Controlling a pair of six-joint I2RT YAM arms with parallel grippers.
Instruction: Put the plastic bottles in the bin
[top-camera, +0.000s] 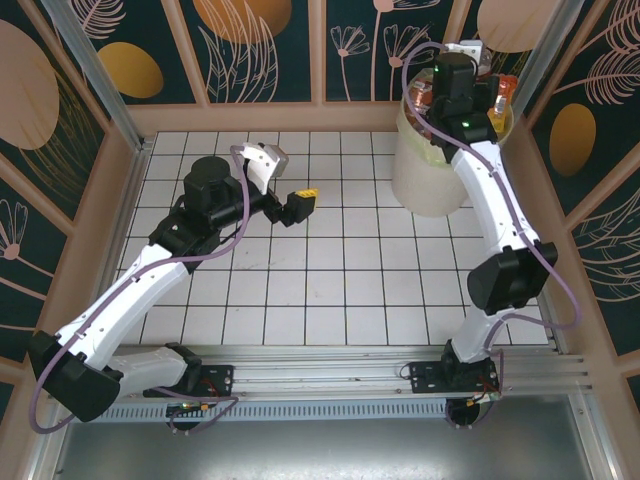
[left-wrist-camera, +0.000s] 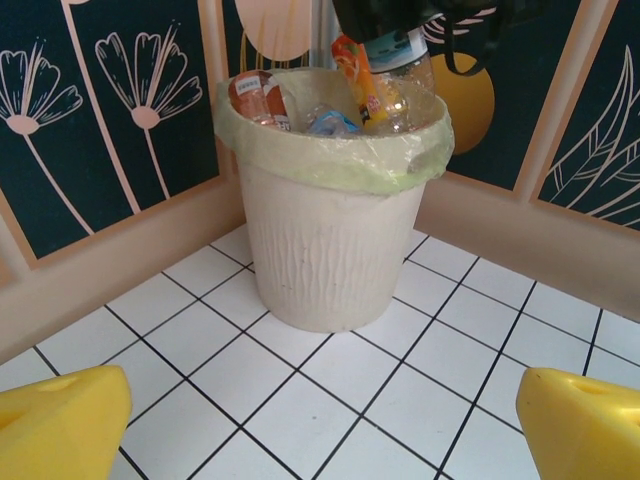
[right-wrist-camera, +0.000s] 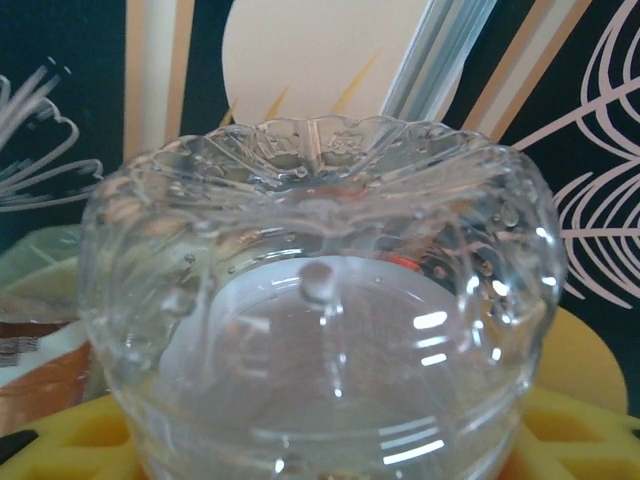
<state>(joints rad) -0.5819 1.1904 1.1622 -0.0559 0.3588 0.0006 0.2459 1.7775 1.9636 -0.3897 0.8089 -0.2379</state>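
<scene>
Upper right of the top view, my right end effector (top-camera: 458, 80) hangs over the bin (top-camera: 425, 175), so I judge a release would drop inside. Left wrist: left end effector (left-wrist-camera: 320, 425) released and empty, facing the bin. Right wrist: clear bottle (right-wrist-camera: 320, 330) clamped, base toward the wrist, long axis running away, neck likely downward.
</scene>
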